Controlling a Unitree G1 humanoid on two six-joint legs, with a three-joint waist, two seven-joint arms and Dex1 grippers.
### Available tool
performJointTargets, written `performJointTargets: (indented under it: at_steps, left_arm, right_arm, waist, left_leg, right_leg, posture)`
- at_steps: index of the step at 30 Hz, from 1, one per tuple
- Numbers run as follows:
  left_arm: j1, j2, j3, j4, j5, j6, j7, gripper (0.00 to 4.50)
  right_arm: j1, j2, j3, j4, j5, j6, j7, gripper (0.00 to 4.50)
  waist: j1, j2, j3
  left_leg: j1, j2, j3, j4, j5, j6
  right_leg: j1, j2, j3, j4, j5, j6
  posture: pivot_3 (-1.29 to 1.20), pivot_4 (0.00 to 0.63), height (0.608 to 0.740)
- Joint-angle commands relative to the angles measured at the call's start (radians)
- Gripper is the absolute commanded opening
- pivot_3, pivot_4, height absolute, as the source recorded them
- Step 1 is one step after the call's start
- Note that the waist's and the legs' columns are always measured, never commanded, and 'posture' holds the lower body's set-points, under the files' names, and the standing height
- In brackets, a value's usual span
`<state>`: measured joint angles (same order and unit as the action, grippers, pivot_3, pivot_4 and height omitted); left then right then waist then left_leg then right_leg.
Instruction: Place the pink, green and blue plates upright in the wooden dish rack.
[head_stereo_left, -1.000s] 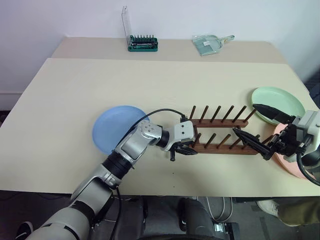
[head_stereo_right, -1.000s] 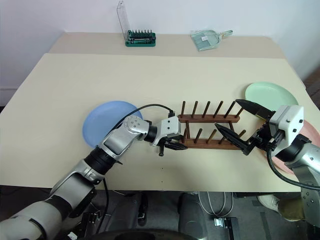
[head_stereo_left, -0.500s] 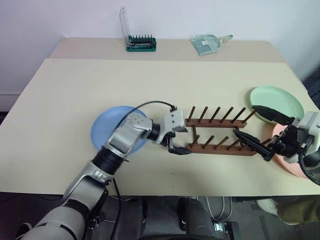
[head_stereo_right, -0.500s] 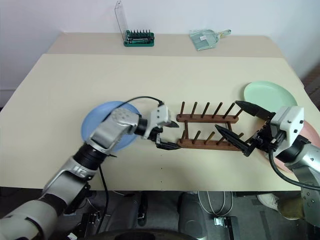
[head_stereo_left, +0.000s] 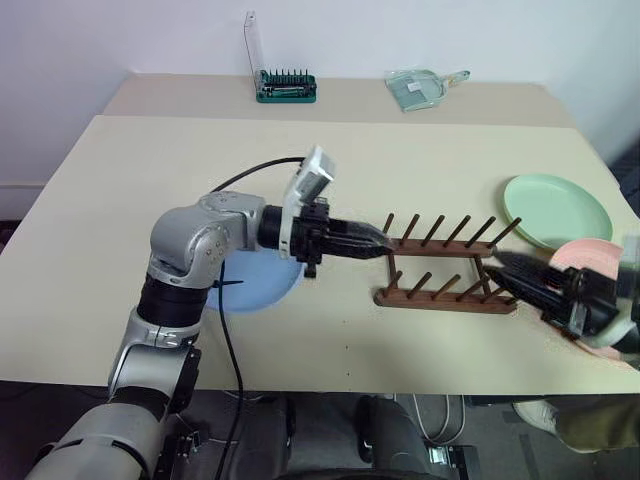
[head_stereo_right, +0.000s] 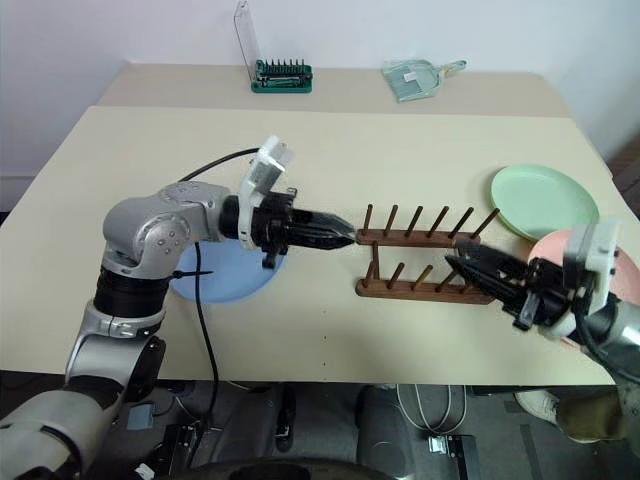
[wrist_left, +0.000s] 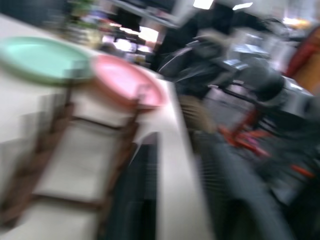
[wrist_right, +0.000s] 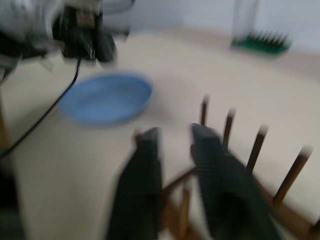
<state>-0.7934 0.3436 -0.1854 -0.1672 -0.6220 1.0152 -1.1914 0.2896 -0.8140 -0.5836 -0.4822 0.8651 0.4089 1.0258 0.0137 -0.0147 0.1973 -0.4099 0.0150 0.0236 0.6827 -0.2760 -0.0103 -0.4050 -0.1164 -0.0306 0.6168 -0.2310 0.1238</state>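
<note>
The wooden dish rack (head_stereo_left: 440, 272) stands with no plates between its pegs, right of the table's middle. My left gripper (head_stereo_left: 383, 243) is nearly shut and empty, raised above the table, pointing at the rack's left end. Behind that arm the blue plate (head_stereo_left: 250, 288) lies flat and partly hidden. My right gripper (head_stereo_left: 492, 263) is nearly shut and empty, with its tip at the rack's right end. Beyond the rack's right end lies the green plate (head_stereo_left: 555, 210), flat, and the pink plate (head_stereo_left: 582, 256) sits behind my right gripper. The right wrist view has the right gripper's fingers (wrist_right: 142, 175) over the pegs.
A green bit set with a clear lid (head_stereo_left: 285, 88) and a clear dustpan (head_stereo_left: 420, 88) sit at the table's far edge. A black cable (head_stereo_left: 225, 330) hangs from my left arm. A person's shoe (head_stereo_left: 535, 412) is on the floor at the near right.
My left gripper has lifted away from the rack's left end. My right gripper, wide open at the rack's right end before, has nearly shut and drawn back a little.
</note>
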Motion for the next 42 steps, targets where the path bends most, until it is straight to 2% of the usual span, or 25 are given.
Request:
performJointTargets:
  at_steps: [1, 8, 13, 16, 26, 42]
  left_arm:
    - [0.016, 0.007, -0.095, -0.037, 0.013, -0.037, -0.009, 0.05]
    - [0.000, -0.050, -0.267, 0.072, 0.138, -0.198, 0.008, 0.05]
    - [0.000, -0.084, -0.402, 0.208, 0.275, -0.316, 0.000, 0.05]
    - [0.007, -0.108, -0.442, 0.259, 0.334, -0.375, 0.018, 0.05]
    - [0.017, -0.209, -0.471, 0.376, 0.495, -0.464, 0.153, 0.05]
    - [-0.021, -0.250, -0.390, 0.530, 0.602, -0.547, 0.276, 0.05]
  right_arm:
    - [0.057, -0.039, -0.015, -0.010, -0.091, -0.030, 0.047, 0.05]
    - [0.124, -0.052, 0.067, 0.040, -0.342, -0.147, 0.053, 0.05]
    - [0.089, -0.046, 0.123, 0.094, -0.464, -0.224, 0.023, 0.05]
    - [0.085, -0.064, 0.156, 0.151, -0.560, -0.279, 0.012, 0.05]
    - [0.018, -0.083, 0.226, 0.283, -0.718, -0.408, -0.037, 0.05]
    - [-0.167, -0.083, 0.332, 0.331, -0.820, -0.433, -0.137, 0.05]
  waist:
    - [-0.001, 0.000, 0.000]
    - [0.003, 0.000, 0.000]
    - [0.000, 0.000, 0.000]
    - [0.001, 0.000, 0.000]
    - [0.002, 0.000, 0.000]
    - [-0.001, 0.000, 0.000]
  left_leg:
    - [0.000, 0.000, 0.000, 0.000, 0.000, 0.000]
    - [0.000, 0.000, 0.000, 0.000, 0.000, 0.000]
    - [0.000, 0.000, 0.000, 0.000, 0.000, 0.000]
    - [0.000, 0.000, 0.000, 0.000, 0.000, 0.000]
    - [-0.001, 0.000, 0.000, 0.000, 0.000, 0.000]
    - [0.000, 0.000, 0.000, 0.001, 0.000, 0.000]
  right_leg:
    - [0.000, 0.000, 0.000, 0.000, -0.001, -0.002]
    - [0.000, 0.000, 0.001, 0.000, -0.002, -0.003]
    - [0.000, 0.000, 0.001, -0.001, -0.002, -0.003]
    - [-0.001, 0.000, 0.001, -0.001, -0.002, -0.003]
    - [-0.001, 0.000, 0.000, -0.002, -0.002, -0.003]
    - [0.000, 0.000, 0.000, -0.002, -0.002, -0.003]
  posture:
    - [0.00, 0.150, 0.740]
    - [0.00, 0.150, 0.740]
    - [0.00, 0.150, 0.740]
    - [0.00, 0.150, 0.740]
    - [0.00, 0.150, 0.740]
    - [0.00, 0.150, 0.740]
